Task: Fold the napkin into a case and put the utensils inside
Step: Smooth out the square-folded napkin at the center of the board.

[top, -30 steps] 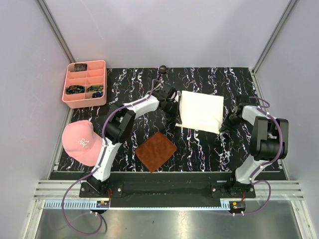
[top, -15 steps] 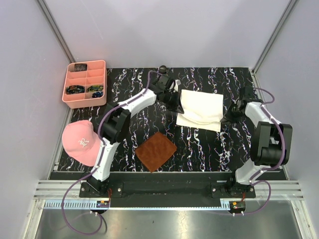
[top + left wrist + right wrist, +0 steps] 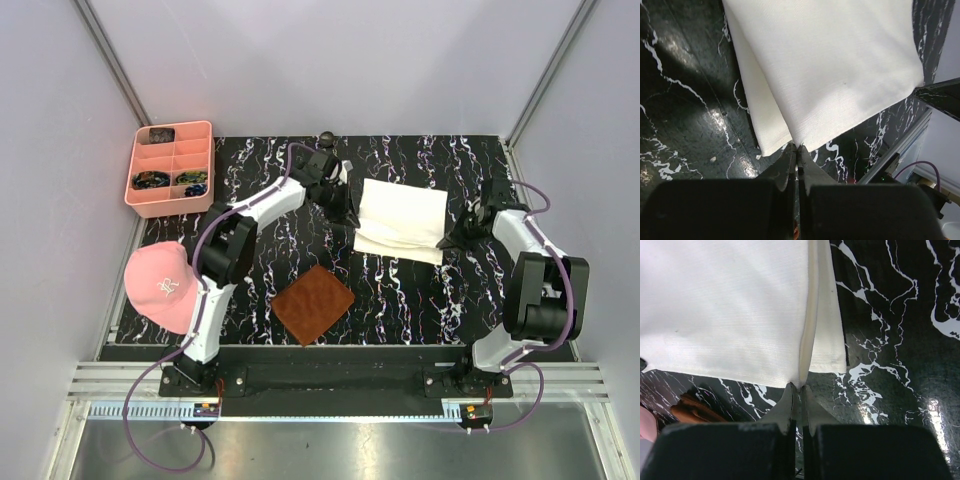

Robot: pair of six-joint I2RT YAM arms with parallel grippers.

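Napkin (image 3: 405, 215) is lying on the far middle of the table (image 3: 420, 300), between the two arms. I am judging it as partly folded. At least two layers are showing, and it is a broad rectangle, not yet a narrow case.

The tray (image 3: 172, 208) is sitting at the far left, well apart from the cloth. Its compartments are holding small dark items that I cannot identify. The mat (image 3: 313, 303) is lying near the arm bases, apart from the napkin.

The left gripper (image 3: 350, 226) is clamping the near left corner of the upper layer. In the left wrist view the jaws are pressed together on that corner (image 3: 796, 147), with a lower flap showing beneath. The right gripper (image 3: 448, 238) is clamping the near right corner in the same way (image 3: 797, 387).

I am not finding the utensils in any view.

I am rating the task as early. One fold is in hand, further folds are needed to form the case, and loading the utensils is not yet started.
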